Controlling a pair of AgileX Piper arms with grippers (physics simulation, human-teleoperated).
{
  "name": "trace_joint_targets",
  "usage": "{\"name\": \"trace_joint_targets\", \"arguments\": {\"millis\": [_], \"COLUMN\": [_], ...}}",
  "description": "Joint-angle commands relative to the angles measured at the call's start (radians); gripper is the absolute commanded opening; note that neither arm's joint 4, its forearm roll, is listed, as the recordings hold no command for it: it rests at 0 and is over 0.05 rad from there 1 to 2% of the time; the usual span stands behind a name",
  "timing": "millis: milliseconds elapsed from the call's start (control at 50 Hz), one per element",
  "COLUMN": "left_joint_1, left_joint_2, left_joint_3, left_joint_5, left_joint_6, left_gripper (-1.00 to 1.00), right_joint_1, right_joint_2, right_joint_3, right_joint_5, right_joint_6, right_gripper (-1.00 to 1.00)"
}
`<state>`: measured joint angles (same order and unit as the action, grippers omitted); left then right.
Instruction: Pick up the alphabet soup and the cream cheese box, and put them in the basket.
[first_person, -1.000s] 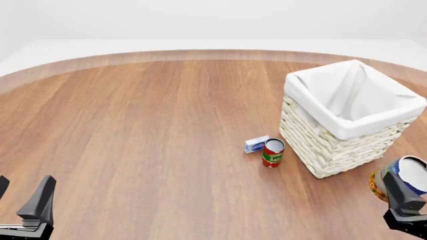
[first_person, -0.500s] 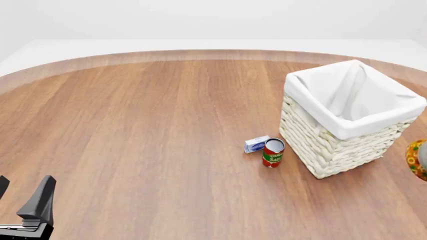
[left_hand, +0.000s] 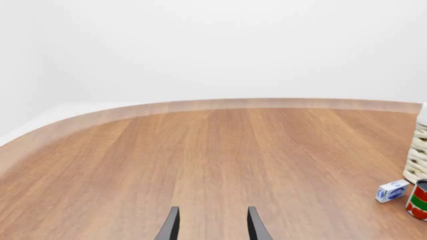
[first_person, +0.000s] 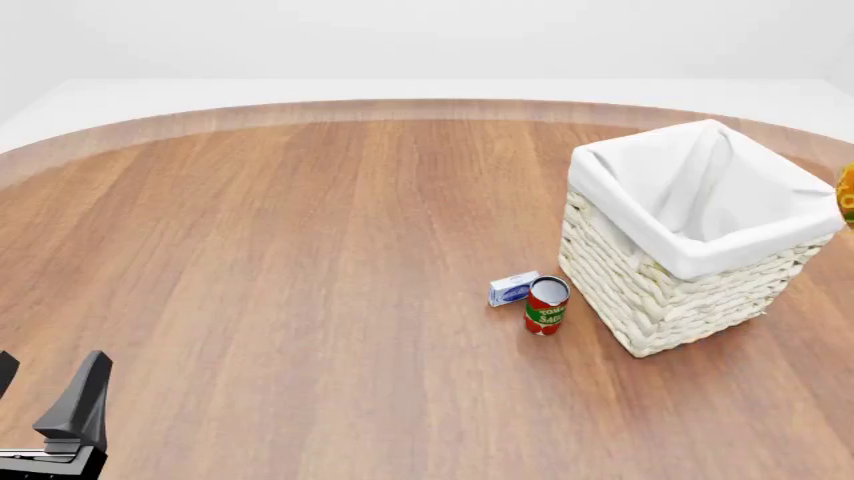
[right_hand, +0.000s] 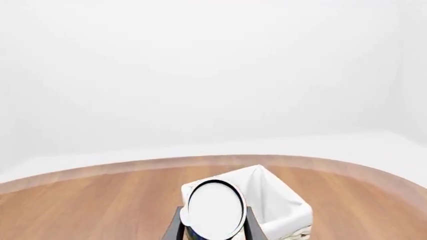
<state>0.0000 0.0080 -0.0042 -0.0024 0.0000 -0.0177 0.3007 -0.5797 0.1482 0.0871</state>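
In the right wrist view the alphabet soup (right_hand: 215, 209) shows its silvery-white top, and my right gripper (right_hand: 213, 227) is shut on it, high above the table. In the front view only an orange sliver of the alphabet soup (first_person: 847, 195) shows at the right edge, level with the basket's rim. The basket (first_person: 667, 290) stands at the right and is also visible in the right wrist view (right_hand: 283, 212). The cream cheese box (first_person: 513, 288) lies just left of the basket. My left gripper (first_person: 47, 388) rests open at the bottom left, with bare wood between its fingers (left_hand: 171, 227).
A red and green labelled can (first_person: 546, 305) stands upright, touching or almost touching the cream cheese box, close to the basket's near-left corner. In the left wrist view that can (left_hand: 418, 200) and the cream cheese box (left_hand: 391, 191) sit far off to one side.
The alphabet soup has risen from the bottom right of the front view and drifted to its right edge, now level with the basket's rim. The right gripper has left that view. The left arm is still.
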Motion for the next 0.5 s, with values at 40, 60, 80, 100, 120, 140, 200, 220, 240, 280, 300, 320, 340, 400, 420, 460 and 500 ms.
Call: {"name": "trace_joint_targets", "arguments": {"millis": [40, 60, 80, 100, 120, 140, 200, 220, 240, 280, 300, 320, 340, 400, 420, 460, 500], "left_joint_1": [0.000, 0.000, 0.000, 0.000, 0.000, 0.000, 0.000, 0.000, 0.000, 0.000, 0.000, 0.000, 0.000, 0.000, 0.000, 0.000, 0.000], "left_joint_2": [0.000, 0.000, 0.000, 0.000, 0.000, 0.000, 0.000, 0.000, 0.000, 0.000, 0.000, 0.000, 0.000, 0.000, 0.000, 0.000, 0.000], "left_joint_3": [0.000, 0.000, 0.000, 0.000, 0.000, 0.000, 0.000, 0.000, 0.000, 0.000, 0.000, 0.000, 0.000, 0.000, 0.000, 0.000, 0.000], "left_joint_5": [0.000, 0.000, 0.000, 0.000, 0.000, 0.000, 0.000, 0.000, 0.000, 0.000, 0.000, 0.000, 0.000, 0.000, 0.000, 0.000, 0.000], "left_joint_6": [0.000, 0.000, 0.000, 0.000, 0.000, 0.000, 0.000, 0.000, 0.000, 0.000, 0.000, 0.000, 0.000, 0.000, 0.000, 0.000, 0.000], "left_gripper": [1.00, 1.00, 1.00, 1.00, 1.00, 1.00, 1.00, 1.00, 1.00, 1.00, 1.00, 1.00, 1.00, 1.00, 1.00, 1.00, 1.00], "right_joint_1": [0.025, 0.026, 0.026, 0.026, 0.029, 0.031, 0.037, 0.041, 0.044, 0.045, 0.049, 0.043, 0.039, 0.036, 0.027, 0.025, 0.026], "right_joint_2": [0.185, 0.195, 0.222, 0.241, 0.256, 0.271, 0.325, 0.342, 0.359, 0.390, 0.412, 0.424, 0.442, 0.477, 0.498, 0.516, 0.540], "right_joint_3": [-0.084, -0.097, -0.099, -0.107, -0.117, -0.127, -0.152, -0.158, -0.164, -0.172, -0.177, -0.181, -0.186, -0.198, -0.207, -0.219, -0.235], "right_joint_5": [-0.154, -0.151, -0.175, -0.183, -0.187, -0.190, -0.200, -0.204, -0.208, -0.216, -0.219, -0.222, -0.222, -0.230, -0.229, -0.226, -0.217], "right_joint_6": [0.008, 0.009, 0.007, 0.003, 0.001, -0.002, -0.012, -0.018, -0.018, -0.024, -0.018, -0.007, 0.016, 0.013, 0.020, 0.016, 0.001], "right_gripper": [-1.00, -1.00, -1.00, -1.00, -1.00, -1.00, -1.00, -1.00, -1.00, -1.00, -1.00, -1.00, -1.00, -1.00, -1.00, -1.00, -1.00]}}
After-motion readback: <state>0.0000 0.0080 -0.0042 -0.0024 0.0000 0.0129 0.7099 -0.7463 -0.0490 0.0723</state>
